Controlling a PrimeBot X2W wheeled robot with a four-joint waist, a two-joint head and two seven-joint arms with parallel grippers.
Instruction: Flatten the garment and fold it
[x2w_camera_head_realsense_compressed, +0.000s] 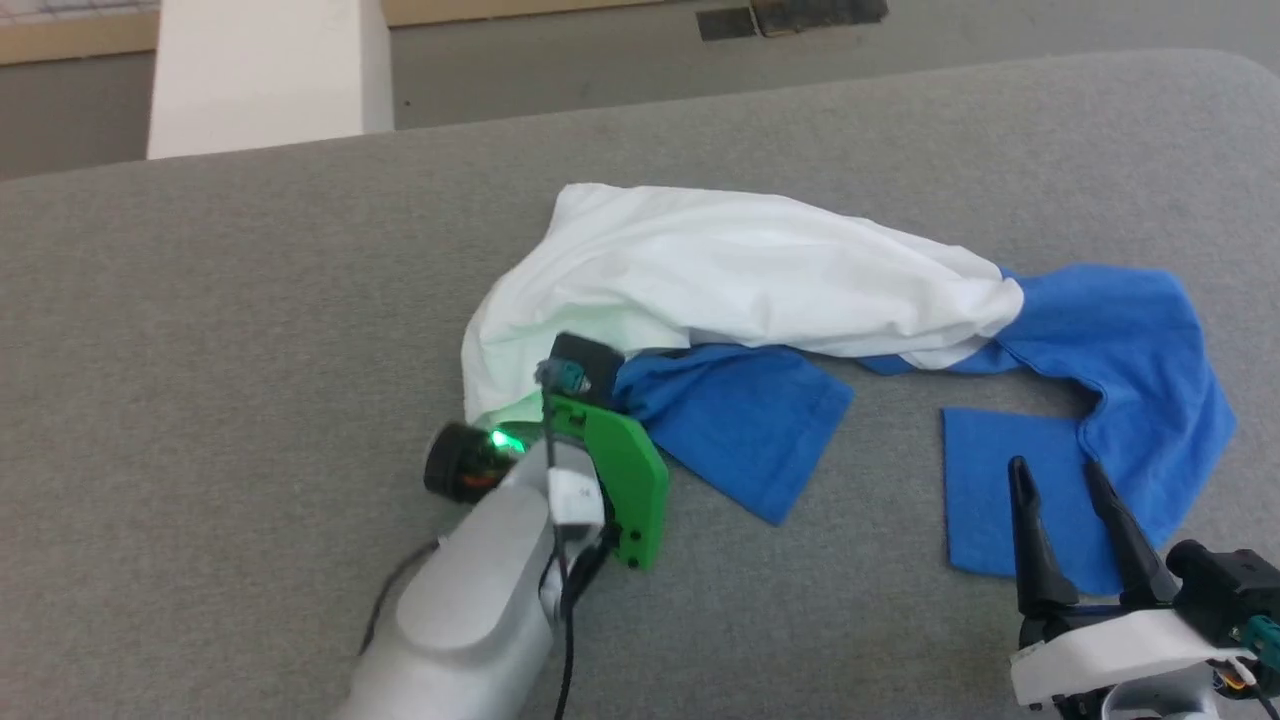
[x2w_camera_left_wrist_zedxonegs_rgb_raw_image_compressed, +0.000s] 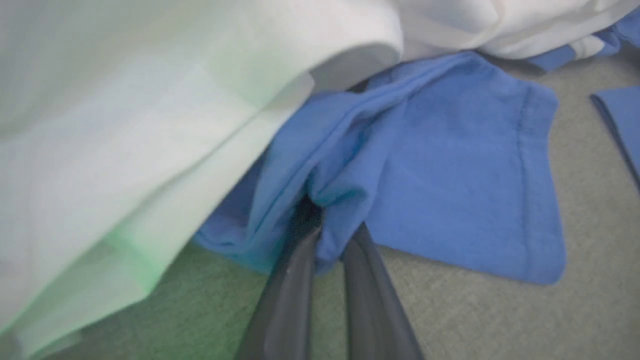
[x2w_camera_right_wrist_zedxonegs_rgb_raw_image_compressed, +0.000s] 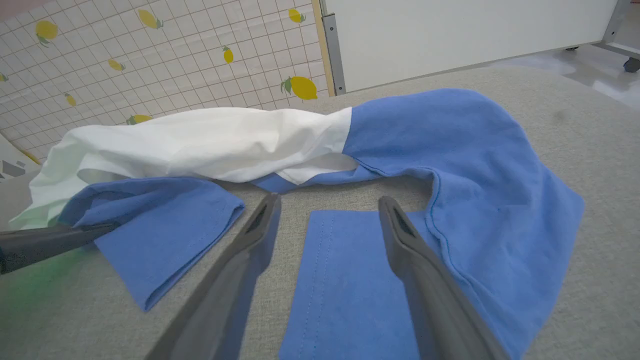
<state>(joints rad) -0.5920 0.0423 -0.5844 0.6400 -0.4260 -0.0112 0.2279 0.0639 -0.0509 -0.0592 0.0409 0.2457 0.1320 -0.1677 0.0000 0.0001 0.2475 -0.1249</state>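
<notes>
1. The shirt (x2w_camera_head_realsense_compressed: 740, 270) lies bunched like a long twisted rope across the middle of a grey table (x2w_camera_head_realsense_compressed: 250, 300). Its white body is to the left and its blue shoulders to the right.
2. The left gripper (x2w_camera_left_wrist_zedxonegs_rgb_raw_image_compressed: 327, 245) has its jaws almost together. They pinch a small tuck of blue cloth where one sleeve (x2w_camera_head_realsense_compressed: 740, 420) meets the white body.
3. The right gripper (x2w_camera_head_realsense_compressed: 1055, 465) is spread wide and holds nothing. It is poised over the second sleeve (x2w_camera_head_realsense_compressed: 990, 500), which lies flat as a neat rectangle.
4. Risk: the pinch takes little cloth, so the soft cotton may slip free under a pull.
5. Risk: the tuck looks to be several layers, so a pull may drag the twist along instead of opening it.
6. Risk: the table's fuzzy cover may catch the cotton and add creases.
7. The cotton is thin, matte and limp, with stitched hems. The fingers are long, dark, smooth and tapered.
</notes>
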